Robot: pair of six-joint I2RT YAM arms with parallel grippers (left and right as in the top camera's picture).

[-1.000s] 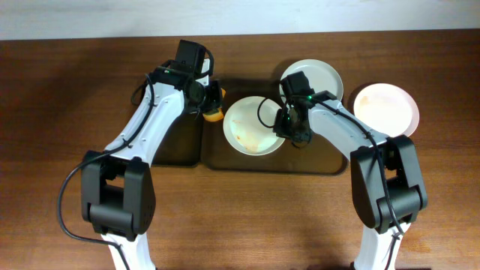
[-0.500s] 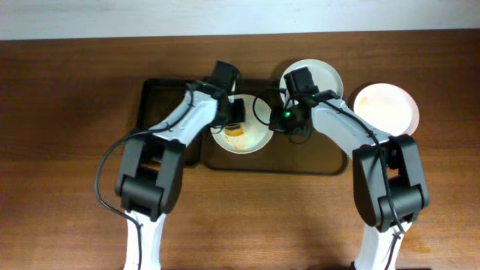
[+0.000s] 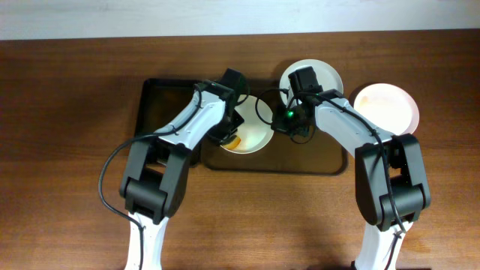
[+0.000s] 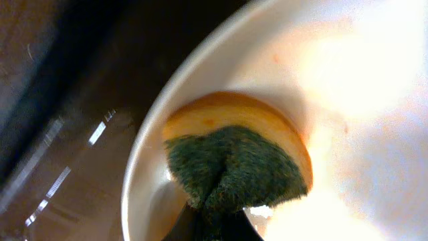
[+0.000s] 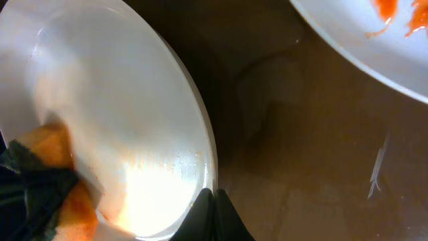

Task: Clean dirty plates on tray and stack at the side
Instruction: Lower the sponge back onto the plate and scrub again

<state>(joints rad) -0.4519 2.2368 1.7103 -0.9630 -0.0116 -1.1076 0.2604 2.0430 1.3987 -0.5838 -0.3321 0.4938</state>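
Now, sponge [image 4: 234, 167] presses plate [image 4: 348, 100] — right jaws pinch rim.

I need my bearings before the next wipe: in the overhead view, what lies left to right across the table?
Narrow black tray → plate being scrubbed → far plate → lone plate on bare wood. The brown tray spans the middle, so I leave it out.

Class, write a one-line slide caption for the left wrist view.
Left gripper presses a green-backed orange sponge against a faintly smeared white plate on the dark tray.
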